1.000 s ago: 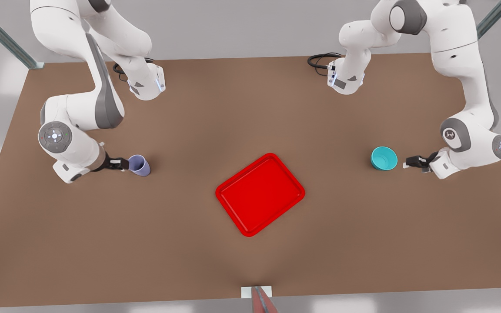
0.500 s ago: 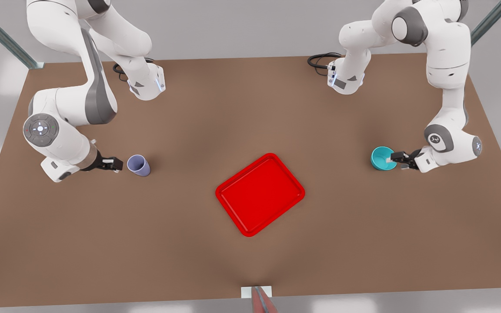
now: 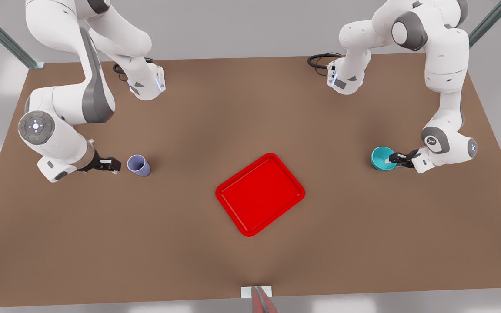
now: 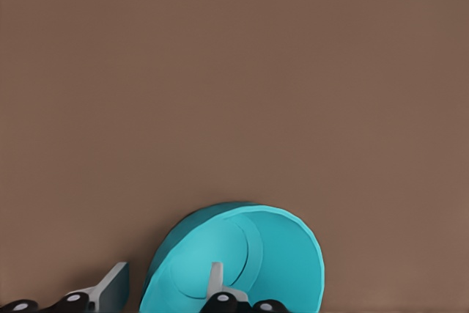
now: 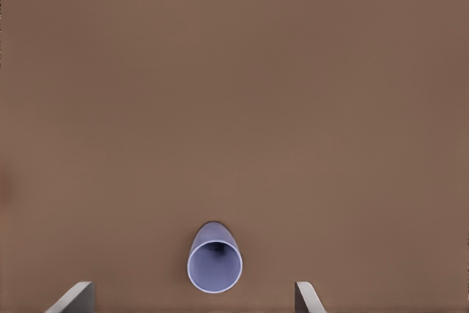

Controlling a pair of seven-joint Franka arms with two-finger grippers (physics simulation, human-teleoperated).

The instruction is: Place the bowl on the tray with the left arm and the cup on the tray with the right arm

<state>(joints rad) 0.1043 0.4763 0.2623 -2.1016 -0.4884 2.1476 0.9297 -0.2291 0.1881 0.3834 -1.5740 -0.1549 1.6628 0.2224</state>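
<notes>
Brown worktop [image 3: 250, 108], grey wall behind. At the front view's left: right claw [image 3: 112, 165], fingers spread wide, level with the cup [image 3: 139, 165] and just short of it; cup lies straight ahead between the finger lines, upright, untouched. Centre: tray [image 3: 228, 191], bare, well apart from both items. At the front view's right: left claw [image 3: 392, 161] straddling the bowl [image 3: 381, 155] rim, one finger inside, one outside; closure on the wall cannot be told. Fingertips show at the bottom edge in both wrist views.

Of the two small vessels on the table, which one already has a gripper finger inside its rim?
The turquoise bowl: the left gripper straddles its wall. The lavender cup stands apart from the right gripper.
</notes>
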